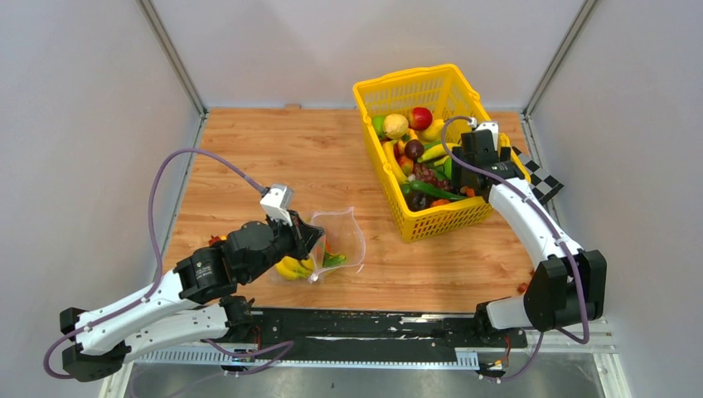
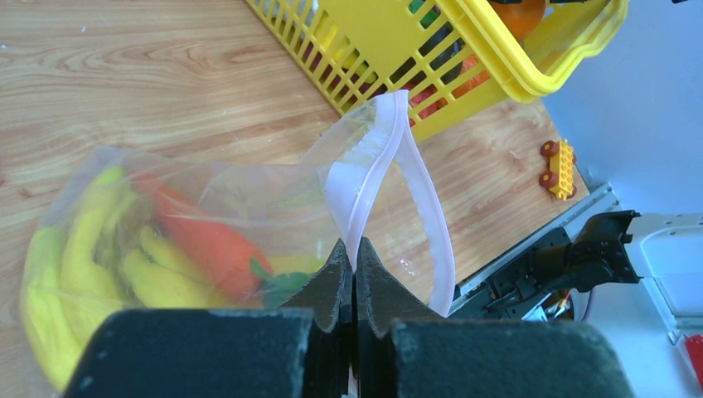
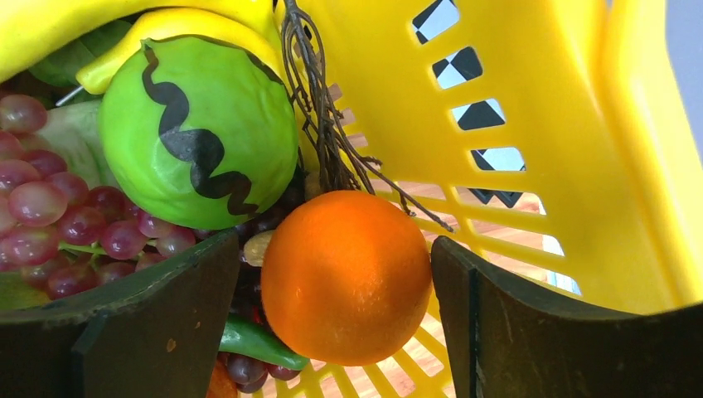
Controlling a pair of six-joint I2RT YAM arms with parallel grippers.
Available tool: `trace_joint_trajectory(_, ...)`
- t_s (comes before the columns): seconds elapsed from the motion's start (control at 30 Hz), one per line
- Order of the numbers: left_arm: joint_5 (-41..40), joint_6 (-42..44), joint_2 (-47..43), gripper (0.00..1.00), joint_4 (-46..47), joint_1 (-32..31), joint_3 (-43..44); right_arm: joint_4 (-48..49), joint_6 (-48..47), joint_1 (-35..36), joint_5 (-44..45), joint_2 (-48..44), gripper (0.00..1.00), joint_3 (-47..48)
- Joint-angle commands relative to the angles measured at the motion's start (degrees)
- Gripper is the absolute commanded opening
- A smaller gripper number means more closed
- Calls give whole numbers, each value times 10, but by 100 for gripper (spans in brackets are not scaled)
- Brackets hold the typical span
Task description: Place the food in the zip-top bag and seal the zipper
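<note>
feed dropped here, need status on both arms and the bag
Left gripper shut on bag rim, mouth held open. Right gripper open around orange in basket, not gripped. Bag has bananas inside, zipper unsealed. Twig against orange.

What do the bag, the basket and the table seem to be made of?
The bag looks like thin clear plastic film: it crinkles and shows the food inside. The basket: glossy yellow moulded plastic, slotted walls. The table: matte wood or laminate; grain lines show.
</note>
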Motion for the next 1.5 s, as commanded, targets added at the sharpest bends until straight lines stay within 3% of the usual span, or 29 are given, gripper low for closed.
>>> trace_joint_trajectory(0.0, 0, -3, 0, 0, 16, 0, -1, -37, 16, -3, -18, 10, 81, -2)
trace_joint_trajectory(0.37, 12, 2, 17, 0, 23, 0, 2, -42, 17, -3, -31, -20, 51, -19)
trace_joint_trajectory(0.5, 12, 3, 22, 0, 28, 0, 2, -27, 15, -3, -87, -55, 43, -23)
trace_joint_trajectory(0.9, 13, 6, 37, 0, 34, 0, 4, 67, 51, -3, -278, -173, 42, -76)
trace_joint_trajectory(1.47, 10, 3, 38, 0, 33, 0, 2, 134, 109, -3, -502, -231, 43, -76)
